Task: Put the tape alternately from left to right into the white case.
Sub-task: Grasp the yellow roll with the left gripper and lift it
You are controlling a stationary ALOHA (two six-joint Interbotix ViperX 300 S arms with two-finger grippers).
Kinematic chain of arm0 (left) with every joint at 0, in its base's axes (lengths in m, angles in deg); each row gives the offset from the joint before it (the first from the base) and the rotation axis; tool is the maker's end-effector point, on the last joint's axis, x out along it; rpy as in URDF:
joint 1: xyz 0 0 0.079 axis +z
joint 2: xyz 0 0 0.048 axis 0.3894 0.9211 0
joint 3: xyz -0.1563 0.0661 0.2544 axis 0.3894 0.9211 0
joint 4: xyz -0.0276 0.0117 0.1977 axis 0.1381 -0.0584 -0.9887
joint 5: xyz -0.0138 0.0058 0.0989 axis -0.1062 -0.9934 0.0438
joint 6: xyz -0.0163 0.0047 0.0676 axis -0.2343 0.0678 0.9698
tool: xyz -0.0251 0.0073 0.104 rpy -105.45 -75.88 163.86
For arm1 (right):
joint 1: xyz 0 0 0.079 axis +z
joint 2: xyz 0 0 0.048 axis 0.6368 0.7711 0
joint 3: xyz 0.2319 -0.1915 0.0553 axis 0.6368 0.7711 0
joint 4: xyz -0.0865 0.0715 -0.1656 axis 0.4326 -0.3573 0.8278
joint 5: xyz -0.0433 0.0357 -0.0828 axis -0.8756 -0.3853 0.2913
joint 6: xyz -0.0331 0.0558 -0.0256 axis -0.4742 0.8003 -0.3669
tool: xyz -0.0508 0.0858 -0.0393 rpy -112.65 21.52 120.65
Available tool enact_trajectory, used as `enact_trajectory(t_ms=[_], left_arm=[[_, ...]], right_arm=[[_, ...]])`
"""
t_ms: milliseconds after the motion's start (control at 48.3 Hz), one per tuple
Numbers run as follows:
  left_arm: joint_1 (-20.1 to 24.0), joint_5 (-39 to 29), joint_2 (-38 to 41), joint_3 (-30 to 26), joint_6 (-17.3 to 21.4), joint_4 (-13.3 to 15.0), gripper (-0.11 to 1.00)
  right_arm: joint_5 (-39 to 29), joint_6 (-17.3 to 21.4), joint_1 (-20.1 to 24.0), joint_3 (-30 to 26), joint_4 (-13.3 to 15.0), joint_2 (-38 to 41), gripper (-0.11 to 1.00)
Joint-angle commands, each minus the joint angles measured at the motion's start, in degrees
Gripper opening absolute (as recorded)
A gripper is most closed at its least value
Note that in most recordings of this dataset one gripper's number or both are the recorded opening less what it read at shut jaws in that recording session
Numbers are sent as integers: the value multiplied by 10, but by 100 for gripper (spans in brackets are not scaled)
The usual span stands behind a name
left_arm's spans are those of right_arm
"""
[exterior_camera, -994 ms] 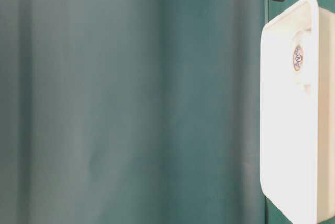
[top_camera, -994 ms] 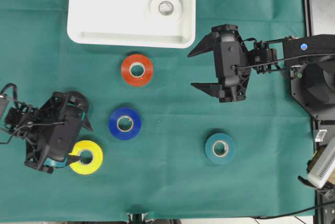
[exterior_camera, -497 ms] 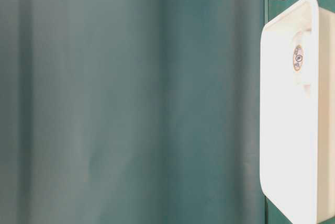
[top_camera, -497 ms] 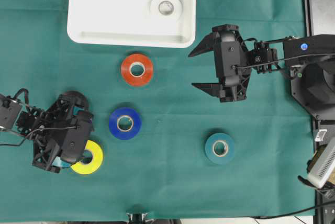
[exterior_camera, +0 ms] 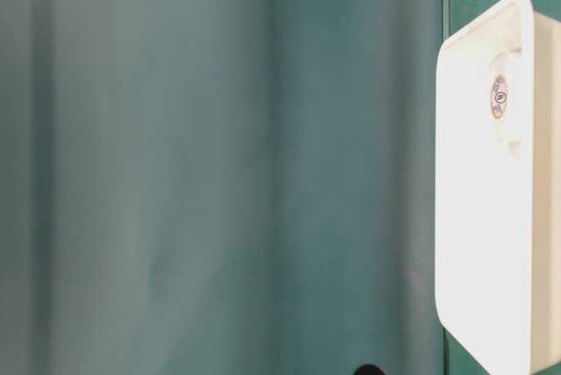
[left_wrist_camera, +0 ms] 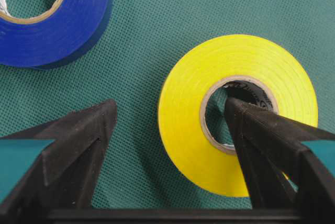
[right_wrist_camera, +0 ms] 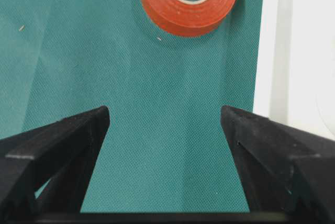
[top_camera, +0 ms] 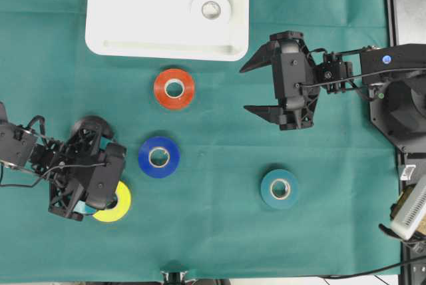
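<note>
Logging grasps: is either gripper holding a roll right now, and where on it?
Nothing is held yet. The left gripper straddles the yellow roll's wall, one finger inside its core; the right gripper is open and empty.

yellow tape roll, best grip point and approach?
Pinch one side of the ring wall from above. The yellow roll lies flat on the cloth with its core open upward, so one finger goes into the core, as here, and the other outside the rim. The left gripper is not yet closed.
</note>
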Motion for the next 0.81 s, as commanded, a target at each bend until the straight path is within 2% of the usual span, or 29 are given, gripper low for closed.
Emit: enact_trajectory(t_ms=[0,62,186,228,518,787], left_arm=[[1,3,-11,-8,1,-1,84],[1,3,-11,-8,0,-1,70],[1,3,-12,-11,-1,-1,35],[0,2,-12,-11,-1,-1,27],[0,-1,-21,-13,-1,-1,28],[0,-2,-66,-17,-1,0,28]], right_arm=[[5,1,2,-4,1,-8,68],[5,1,2,-4,1,-8,68],[5,1,2,-4,0,-8,68],[5,1,2,-3,1,-8,68],[5,1,2,-2,1,-9,68],[5,1,2,-2,1,-9,68]])
